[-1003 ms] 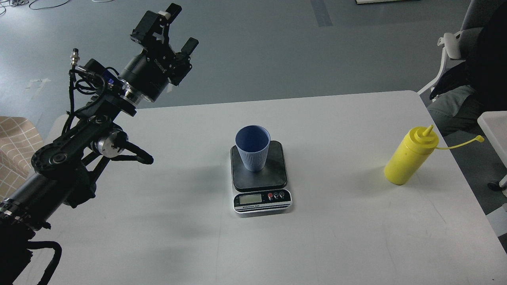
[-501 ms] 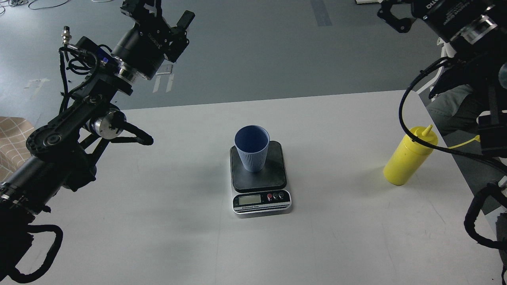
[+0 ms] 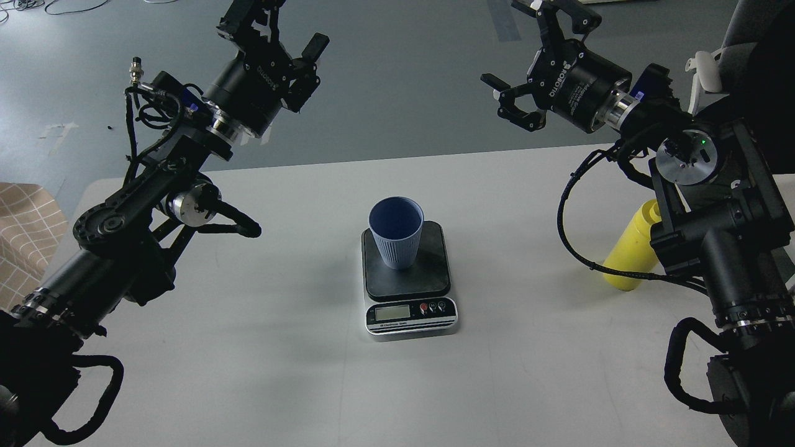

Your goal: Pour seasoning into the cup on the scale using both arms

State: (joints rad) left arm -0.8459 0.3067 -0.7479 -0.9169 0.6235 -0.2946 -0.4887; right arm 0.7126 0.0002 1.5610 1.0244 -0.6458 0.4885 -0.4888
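Note:
The dusty-blue ribbed cup (image 3: 395, 234) stands upright on the black platform of the scale (image 3: 410, 284), at the table's middle. The yellow seasoning bottle (image 3: 628, 251) stands at the table's right side, its top and right half hidden behind my right arm. My left gripper (image 3: 281, 26) is open and empty, raised high beyond the table's far left edge. My right gripper (image 3: 528, 59) is open and empty, raised high beyond the far edge, up and to the left of the bottle. Both grippers are well away from the cup.
The white table (image 3: 534, 354) carries only the scale, cup and bottle. A tan checkered object (image 3: 25, 230) sits off the left edge. A white chair (image 3: 705, 68) stands beyond the right corner. Grey floor lies behind.
My right arm has swung in from the upper right corner, leftward and lower, and now covers part of the bottle. My left gripper has shifted a little to the right. Cup and scale have not moved.

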